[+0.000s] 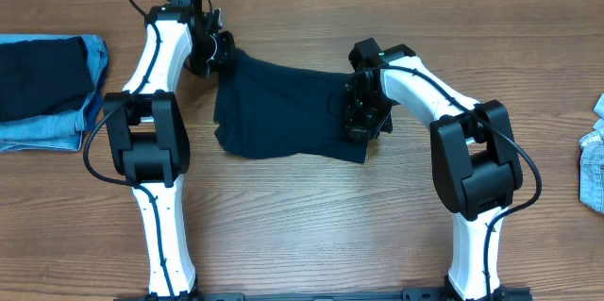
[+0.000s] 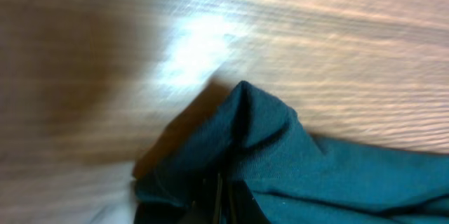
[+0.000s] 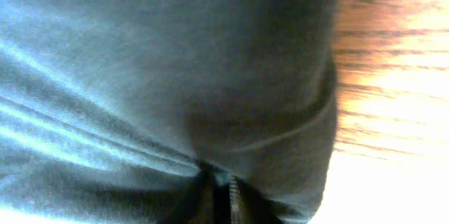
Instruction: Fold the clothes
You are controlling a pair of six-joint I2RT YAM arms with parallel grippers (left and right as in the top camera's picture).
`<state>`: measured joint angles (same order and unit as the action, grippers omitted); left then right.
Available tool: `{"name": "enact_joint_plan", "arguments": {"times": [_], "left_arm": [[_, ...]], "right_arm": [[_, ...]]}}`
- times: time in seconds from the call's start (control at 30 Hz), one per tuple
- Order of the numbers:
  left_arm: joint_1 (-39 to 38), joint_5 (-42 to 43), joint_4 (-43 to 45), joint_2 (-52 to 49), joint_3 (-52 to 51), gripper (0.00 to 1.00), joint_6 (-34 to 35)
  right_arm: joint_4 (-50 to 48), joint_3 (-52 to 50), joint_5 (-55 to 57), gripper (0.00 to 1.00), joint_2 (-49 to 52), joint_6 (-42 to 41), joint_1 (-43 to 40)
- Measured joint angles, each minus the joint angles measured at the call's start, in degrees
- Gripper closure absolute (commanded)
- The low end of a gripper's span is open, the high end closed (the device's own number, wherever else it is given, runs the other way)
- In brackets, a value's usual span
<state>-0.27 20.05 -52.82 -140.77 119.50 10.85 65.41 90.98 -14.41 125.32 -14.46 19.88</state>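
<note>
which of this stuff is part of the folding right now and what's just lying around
in hand: navy shirt, gripped at both ends
lying about: folded navy and denim pile, left edge; light denim piece, right edge; clothes too, but untouched

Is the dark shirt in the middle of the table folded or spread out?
Partly folded: the shirt lies rumpled on the table between the left gripper and right gripper, each pinching one edge.

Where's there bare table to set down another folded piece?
Bare wood: on the near side of the shirt, between left arm and right arm; also between right arm and denim. Crowded: around the shirt, and the stack at far left.
</note>
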Motion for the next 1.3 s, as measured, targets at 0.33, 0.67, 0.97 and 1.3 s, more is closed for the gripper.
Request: {"name": "enact_joint_plan", "arguments": {"times": [0.33,0.67,0.97,1.3], "left_arm": [[1.1,6.0,-7.4,-0.1,5.6,0.66,-0.6],[0.2,6.4,-28.2,-0.1,17.5,0.72,-5.8],[-10.3,-1.4,-39.5,-0.1,17.4,0.76,-10.9],[-13.4,-8.4,-39.4,-0.2,3.7,0.84,-8.9]], "right_arm": [[-0.4,0.1,0.0,0.73,-0.2,1.6,0.0],[-3.7,0.3,3.3,0.63,-1.7,2.9,-0.1],[-4.3,1.0,3.2,0.63,-3.3,4.0,-0.9],[-2.0,1.0,3.2,0.63,-3.3,4.0,-1.4]]}}
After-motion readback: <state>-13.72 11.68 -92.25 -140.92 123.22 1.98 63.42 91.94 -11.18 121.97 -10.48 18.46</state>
